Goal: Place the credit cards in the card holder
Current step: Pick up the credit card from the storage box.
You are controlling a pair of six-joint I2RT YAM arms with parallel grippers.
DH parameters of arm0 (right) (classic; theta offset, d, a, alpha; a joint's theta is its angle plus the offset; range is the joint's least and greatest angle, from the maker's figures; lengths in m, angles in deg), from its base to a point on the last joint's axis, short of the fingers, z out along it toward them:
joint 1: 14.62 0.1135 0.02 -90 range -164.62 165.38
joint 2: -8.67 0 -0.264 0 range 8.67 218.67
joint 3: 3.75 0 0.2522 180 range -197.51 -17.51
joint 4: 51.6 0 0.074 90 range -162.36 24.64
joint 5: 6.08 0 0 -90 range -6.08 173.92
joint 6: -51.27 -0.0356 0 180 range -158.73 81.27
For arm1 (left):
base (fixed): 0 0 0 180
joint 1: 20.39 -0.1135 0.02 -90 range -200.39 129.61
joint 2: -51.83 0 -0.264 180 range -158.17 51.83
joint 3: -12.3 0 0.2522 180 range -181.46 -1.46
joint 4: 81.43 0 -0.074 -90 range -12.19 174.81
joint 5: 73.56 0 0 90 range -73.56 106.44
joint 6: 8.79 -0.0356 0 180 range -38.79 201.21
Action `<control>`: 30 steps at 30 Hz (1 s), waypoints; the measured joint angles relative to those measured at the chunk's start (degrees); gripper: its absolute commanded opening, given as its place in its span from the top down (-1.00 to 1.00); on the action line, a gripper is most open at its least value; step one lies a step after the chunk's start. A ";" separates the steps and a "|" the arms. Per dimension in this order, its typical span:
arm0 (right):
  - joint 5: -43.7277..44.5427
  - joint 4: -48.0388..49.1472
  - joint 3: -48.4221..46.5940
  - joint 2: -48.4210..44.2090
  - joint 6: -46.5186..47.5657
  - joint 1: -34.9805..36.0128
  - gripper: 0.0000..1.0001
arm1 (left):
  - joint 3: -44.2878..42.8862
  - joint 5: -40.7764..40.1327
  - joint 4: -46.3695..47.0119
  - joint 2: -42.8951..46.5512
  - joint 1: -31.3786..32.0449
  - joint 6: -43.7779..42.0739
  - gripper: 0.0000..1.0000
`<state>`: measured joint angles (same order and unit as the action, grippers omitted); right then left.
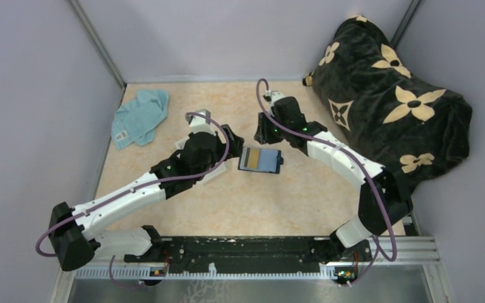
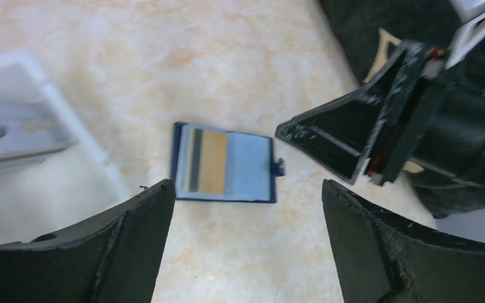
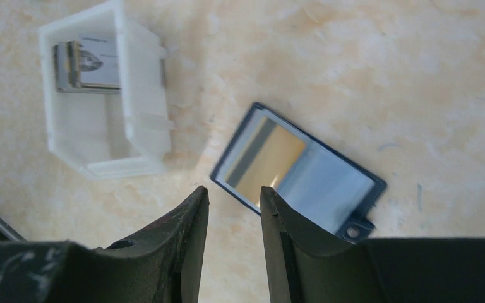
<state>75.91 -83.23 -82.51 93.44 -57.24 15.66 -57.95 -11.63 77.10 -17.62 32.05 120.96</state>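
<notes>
We find the card holder (image 2: 246,167) just beyond the left jaws, spread wide, and the right jaws, narrowly parted. Both it and the tray (image 3: 142,95) hold credit cards (image 2: 207,161).

A pale surface (image 1: 227,208) with orange marbling is seen. Near its far left corner, close to the left edge, a crumpled teal cloth (image 1: 140,115) is laid. The far right corner and much of the right edge are covered by a bulky dark blanket (image 1: 379,95) patterned with cream flowers. Around the middle of the surface the navy card holder (image 1: 260,160) is laid flat and open, slightly askew to the edges, its slots turned up. To its left, near but apart from it, a white plastic tray (image 3: 142,107) is set, with bare surface shown between the two.
</notes>
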 measured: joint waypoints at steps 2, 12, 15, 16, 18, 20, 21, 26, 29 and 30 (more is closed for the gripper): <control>0.74 -0.33 -3.61 2.45 0.57 2.82 0.27 | 3.54 -3.02 -0.52 2.73 0.33 1.66 -0.88; 0.66 -0.66 -23.34 21.38 1.55 12.79 0.26 | 9.46 -22.43 -13.46 10.56 1.97 13.88 -0.96; 0.48 -2.60 -30.82 27.91 1.88 14.27 0.25 | 9.57 -26.08 -16.90 12.81 2.16 16.72 -0.91; 0.42 -3.28 -33.66 30.18 1.99 14.80 0.25 | 9.77 -27.17 -17.77 13.88 2.16 17.64 -0.89; 0.22 -4.44 -39.01 34.27 2.03 15.93 0.25 | 10.14 -28.79 -19.47 15.80 2.16 19.37 -0.85; -0.04 -6.32 -44.78 38.27 2.03 16.98 0.25 | 10.36 -30.23 -21.53 17.31 2.19 21.35 -0.81; -0.28 -6.78 -47.21 40.06 2.01 17.40 0.24 | 10.45 -30.69 -22.47 17.70 2.19 22.27 -0.79; -1.01 -9.97 -57.64 47.65 1.97 19.06 0.22 | 11.45 -33.22 -28.70 18.03 2.16 28.46 -0.76; -1.07 -11.69 -61.53 50.97 1.92 19.50 0.21 | 13.03 -33.66 -31.43 17.70 2.19 31.30 -0.76; -1.05 -12.24 -62.16 51.76 1.90 19.54 0.20 | 13.68 -33.68 -31.91 17.70 2.19 31.87 -0.77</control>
<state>74.86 -95.47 -144.67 145.20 -55.33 35.20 -44.26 -45.31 45.19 0.09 34.24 152.82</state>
